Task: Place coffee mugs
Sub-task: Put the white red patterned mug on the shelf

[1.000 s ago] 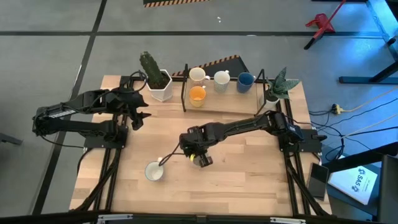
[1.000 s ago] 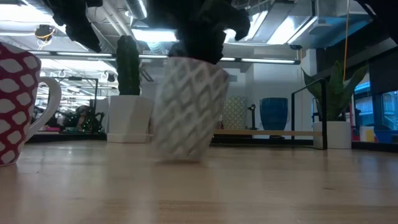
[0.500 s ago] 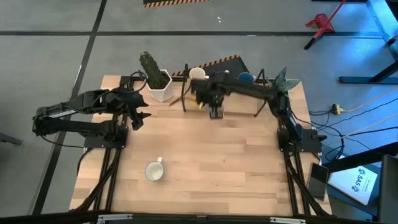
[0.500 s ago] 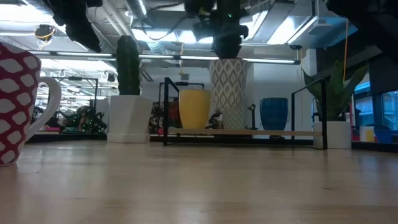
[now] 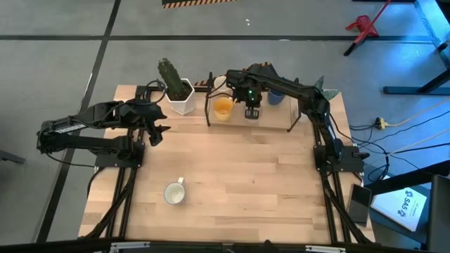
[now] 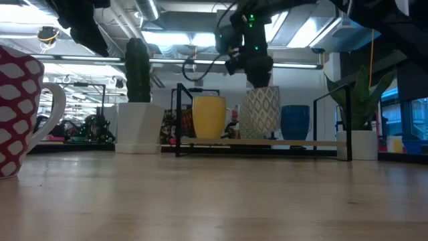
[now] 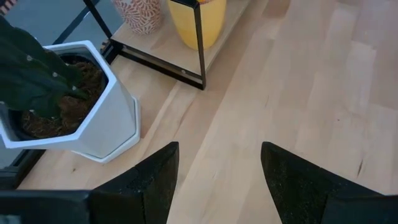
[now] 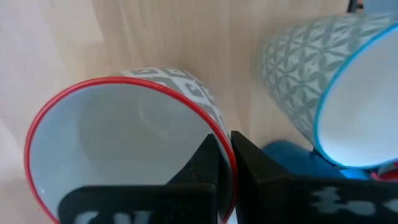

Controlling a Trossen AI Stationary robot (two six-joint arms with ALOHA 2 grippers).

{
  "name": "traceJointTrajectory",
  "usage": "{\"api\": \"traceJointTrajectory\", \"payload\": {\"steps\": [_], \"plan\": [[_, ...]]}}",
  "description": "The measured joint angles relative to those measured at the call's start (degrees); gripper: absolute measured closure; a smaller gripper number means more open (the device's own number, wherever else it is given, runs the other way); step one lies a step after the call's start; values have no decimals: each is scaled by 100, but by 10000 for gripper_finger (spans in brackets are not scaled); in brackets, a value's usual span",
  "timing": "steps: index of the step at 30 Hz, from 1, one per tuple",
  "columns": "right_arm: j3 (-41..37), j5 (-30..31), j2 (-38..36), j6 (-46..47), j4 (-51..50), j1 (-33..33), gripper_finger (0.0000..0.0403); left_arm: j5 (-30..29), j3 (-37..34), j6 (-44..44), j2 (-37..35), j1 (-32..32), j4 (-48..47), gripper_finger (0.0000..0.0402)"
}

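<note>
My right gripper (image 5: 252, 111) reaches over the black wire rack (image 5: 209, 112) at the table's far edge, shut on a grey-patterned, red-rimmed mug (image 6: 261, 114). That mug stands upright between the orange mug (image 6: 209, 117) and the dark blue mug (image 6: 295, 122). A blue-rimmed patterned mug (image 8: 336, 93) stands close beside it. A red-and-white mug (image 5: 174, 192) stands on its base near the table's near edge. My left gripper (image 5: 160, 131) waits open above the table's left side, near the cactus pot (image 5: 179, 98). My right gripper (image 8: 225, 152) pinches the red-rimmed mug's wall at the rim (image 8: 211, 127), one finger (image 8: 202, 168) inside the mug and one (image 8: 252, 165) outside. The fingers come from above, pointing down. The mug hangs upright, its base at the rack's shelf (image 6: 321, 142); I cannot tell whether it touches.
The white hexagonal cactus pot (image 7: 68, 106) stands left of the rack, and a small potted plant (image 5: 315, 97) right of it. An orange-patterned mug (image 7: 140, 12) stands at the rack's left end. Bare wood (image 5: 253, 176) stretches across the table's middle and near side.
My right gripper has carried the patterned mug up from the table's middle toward the far edge. It then moved a little to the right along the rack and down between the orange and dark blue mugs. It has stayed shut on the mug throughout.
</note>
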Motion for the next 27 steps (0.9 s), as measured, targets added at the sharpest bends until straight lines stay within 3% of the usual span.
{"api": "traceJointTrajectory", "payload": {"steps": [6, 18, 27], "plan": [[-277, -356, 0, -140, 504, -110, 402, 0, 0, 0, 0, -1, 0, 179], [-295, -432, 0, -300, 666, -348, 401, 0, 0, 7, 0, -1, 0, 179], [-292, -632, 0, -296, 682, -350, 352, 0, -1, 37, 0, -2, 0, 179]]}}
